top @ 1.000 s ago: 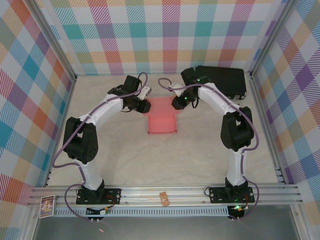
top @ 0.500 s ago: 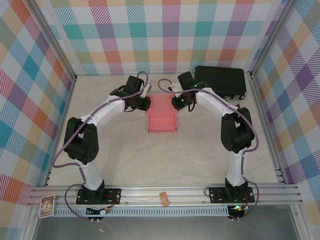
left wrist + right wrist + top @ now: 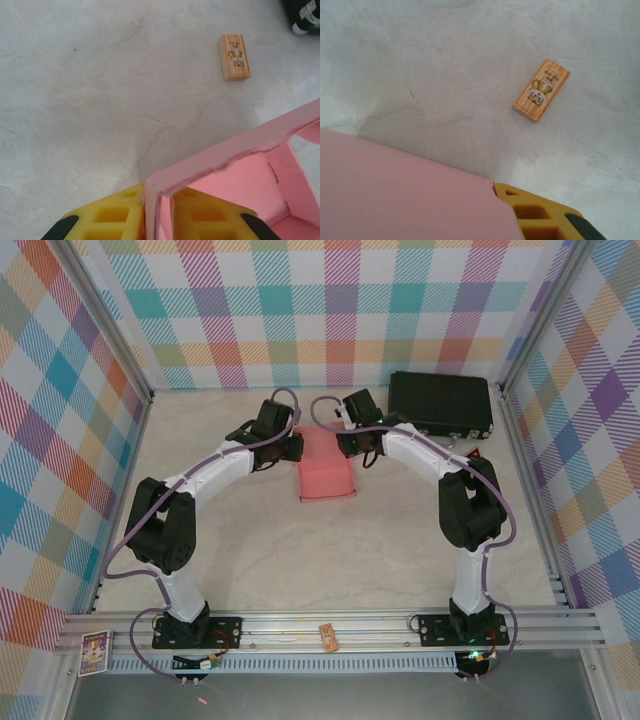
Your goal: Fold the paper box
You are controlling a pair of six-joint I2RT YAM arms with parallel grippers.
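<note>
Where the 2 arms meet, the paper box [image 3: 326, 472] sits on the bench [image 3: 300, 550], flanked by both claws. At the left claw [image 3: 159, 207], 2 yellow pads [image 3: 112, 217] pinch a raised pink wall edge. At the right claw [image 3: 348, 444], 1 pad [image 3: 535, 217] lies against a pink panel, the other hidden; grip cannot be told. A small wooden block [image 3: 234, 57] lies beyond the left claw, apart from the box.

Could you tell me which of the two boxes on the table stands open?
The pink paper box at the centre, its inside showing; the black hard case at the far right lies shut.
</note>
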